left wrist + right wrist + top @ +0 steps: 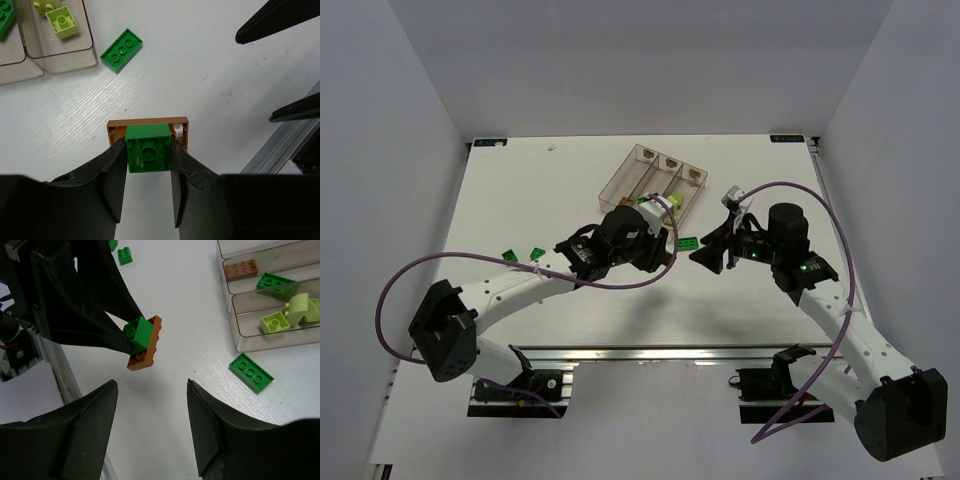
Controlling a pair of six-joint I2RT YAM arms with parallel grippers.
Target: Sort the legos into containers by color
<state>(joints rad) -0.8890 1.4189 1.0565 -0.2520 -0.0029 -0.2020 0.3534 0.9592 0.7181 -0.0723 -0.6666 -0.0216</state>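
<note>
Green brick (148,150) between left fingers (112,175) partly hides orange-brown brick (148,123).

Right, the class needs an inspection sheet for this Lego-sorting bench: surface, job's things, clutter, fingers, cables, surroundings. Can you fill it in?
Surface: white table.
Job's things: three-bin tray holds bricks; flat green brick lies loose beside it; two green bricks near the left arm.
Clutter: nothing seen.
Fingers: left fingers shut on green brick stuck on an orange-brown plate; right fingers open, empty.
Cables: purple cables loop from both arms.
Surroundings: white walls; metal rail at near edge.
</note>
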